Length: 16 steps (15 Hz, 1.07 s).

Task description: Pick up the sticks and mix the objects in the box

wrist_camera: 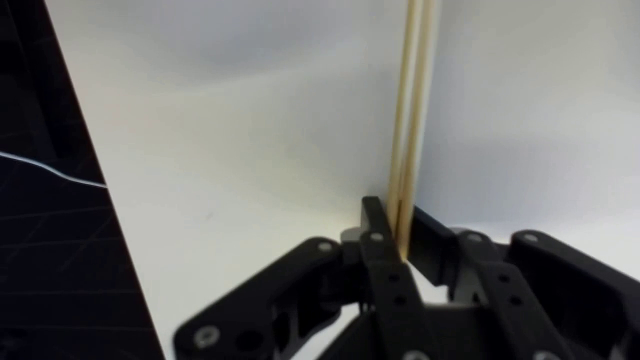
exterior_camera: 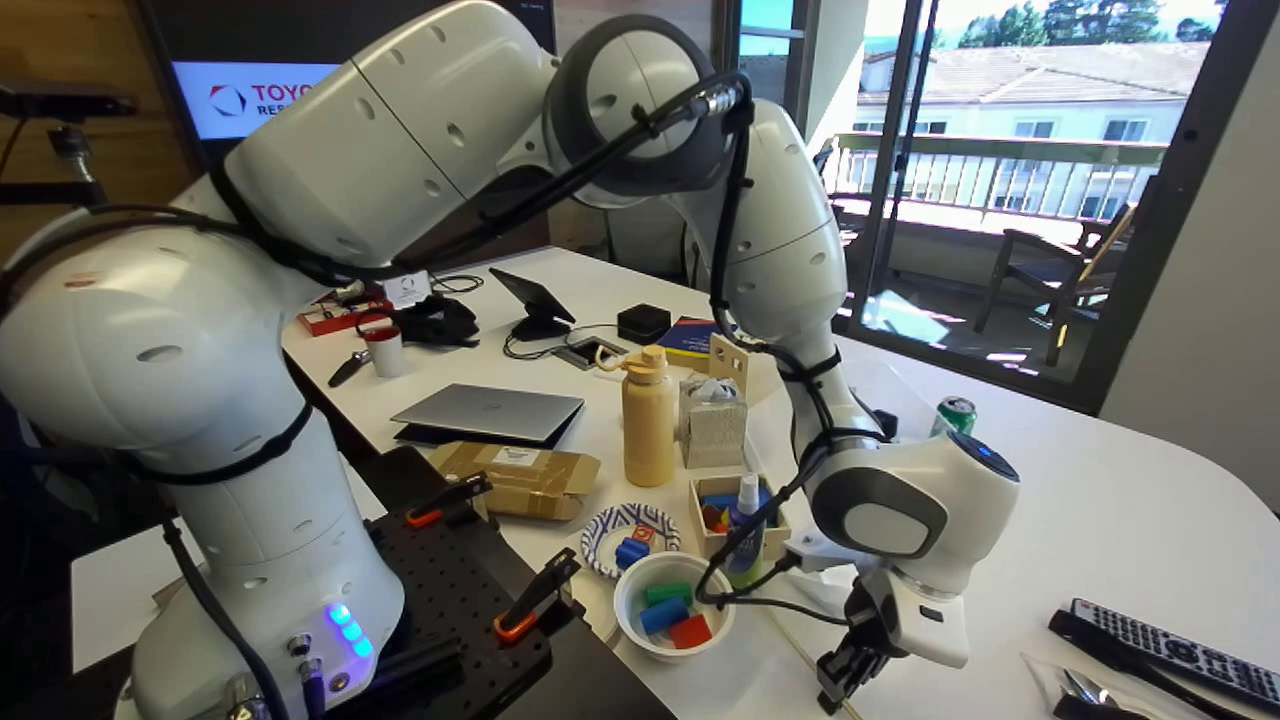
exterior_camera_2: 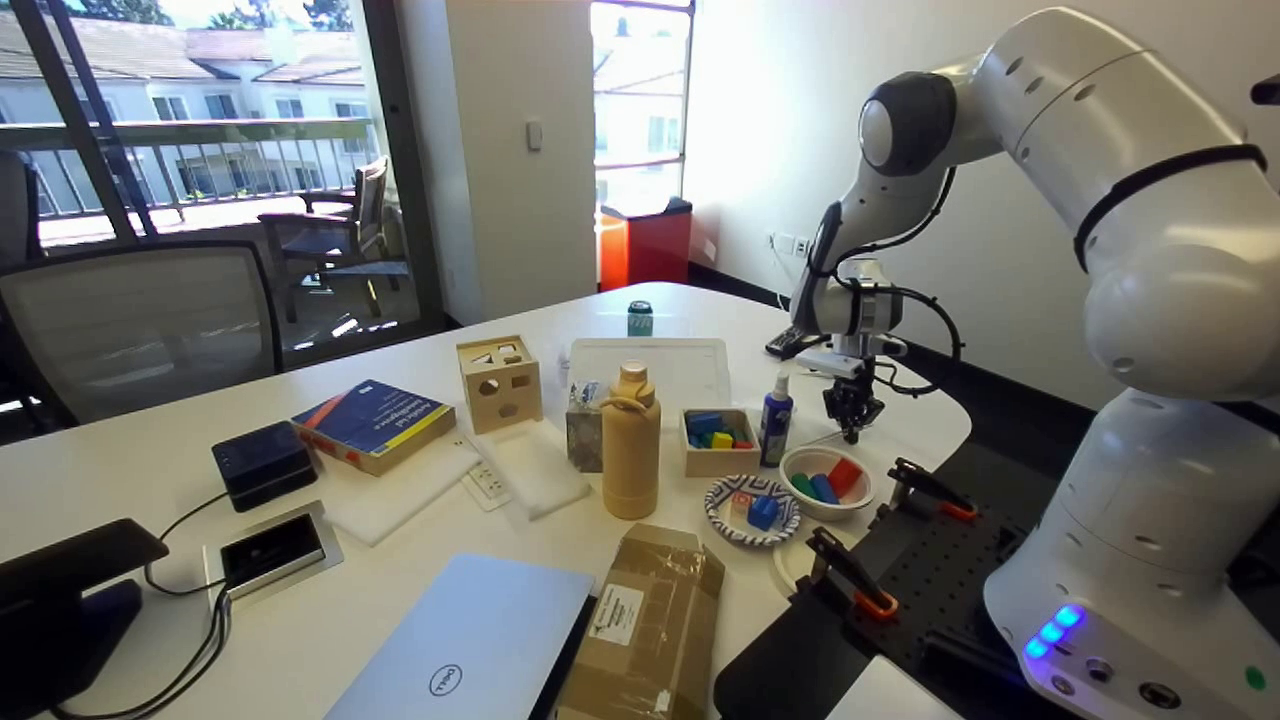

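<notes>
The sticks [wrist_camera: 418, 100] are a pair of thin pale wooden rods lying side by side. In the wrist view they run up from between the jaws. My gripper [wrist_camera: 394, 207] is closed around their near end, with a finger on each side. In both exterior views the gripper [exterior_camera: 835, 688] [exterior_camera_2: 850, 432] is low at the table top, and the sticks [exterior_camera: 792, 637] [exterior_camera_2: 822, 438] show as a thin line running from it. The small tan box [exterior_camera_2: 722, 462], also in an exterior view [exterior_camera: 776, 541], holds coloured blocks and stands beyond the spray bottle, apart from the gripper.
A purple spray bottle [exterior_camera_2: 775, 425] stands beside the box. A white bowl [exterior_camera_2: 830, 510] of blocks and a patterned plate [exterior_camera_2: 712, 505] are close by. A tall tan bottle [exterior_camera_2: 630, 450] stands behind. Remote controls [exterior_camera: 1180, 645] lie on the gripper's other side.
</notes>
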Each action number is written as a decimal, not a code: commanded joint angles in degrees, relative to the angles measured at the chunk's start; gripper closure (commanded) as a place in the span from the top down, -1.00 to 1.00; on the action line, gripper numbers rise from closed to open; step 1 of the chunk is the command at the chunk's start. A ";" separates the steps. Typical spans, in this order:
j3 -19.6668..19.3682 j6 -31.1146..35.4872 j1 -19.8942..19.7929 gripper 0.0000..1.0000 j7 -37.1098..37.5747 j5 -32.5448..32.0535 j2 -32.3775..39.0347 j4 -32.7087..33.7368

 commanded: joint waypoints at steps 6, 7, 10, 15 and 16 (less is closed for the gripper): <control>-2.80 -3.24 0.46 -0.96 1.47 0.59 -3.16 -3.60; -3.42 -3.13 0.56 -0.96 1.49 0.51 -3.77 -4.29; -5.59 -2.33 1.54 -0.96 1.48 -0.09 -7.23 -7.25; -8.26 -2.07 3.55 -0.96 1.88 -1.43 -14.29 -10.72; -8.51 -2.00 3.91 -0.96 1.93 -1.65 -15.61 -11.22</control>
